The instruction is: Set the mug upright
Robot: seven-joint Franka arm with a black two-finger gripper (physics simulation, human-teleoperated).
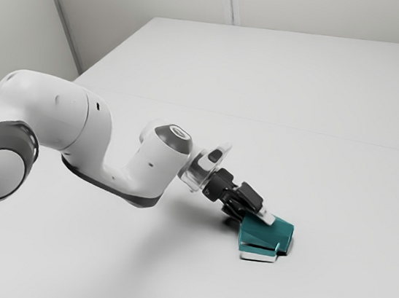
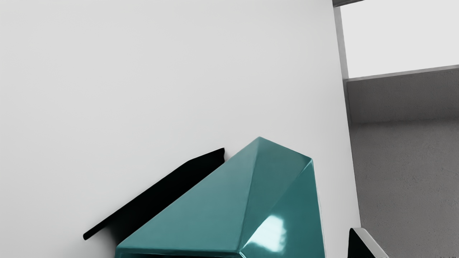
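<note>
Exterior view first: the arm (image 1: 50,111) comes in from nine o'clock, bends at its middle, and slants its hand down toward four o'clock, with the gripper (image 1: 257,220) low over the pale table (image 1: 342,293). The teal mug (image 1: 268,234) sits at about four o'clock from that view's centre, right at the fingertips, and looks tipped over on the table rather than upright. One light fingertip (image 1: 267,218) overlaps its edge at twelve o'clock. A soft shadow (image 1: 151,238) spreads across the table at about eight o'clock from the hand.

The wrist view adds the mug's flat, angled facets up close, with a bright glint on one of them. A finger stands apart from the mug there, a strip of table between them, so the fingers look spread and not clamped on it; where the other finger is, I can't make out. Along the mug's side away from that finger runs a long black shape (image 2: 157,191), and I can't tell what it is. Past the table's edge are a dark grey wall (image 2: 405,172) and a bright white panel (image 2: 398,39).

As for the mug's inside, neither view lets me see what it holds.
</note>
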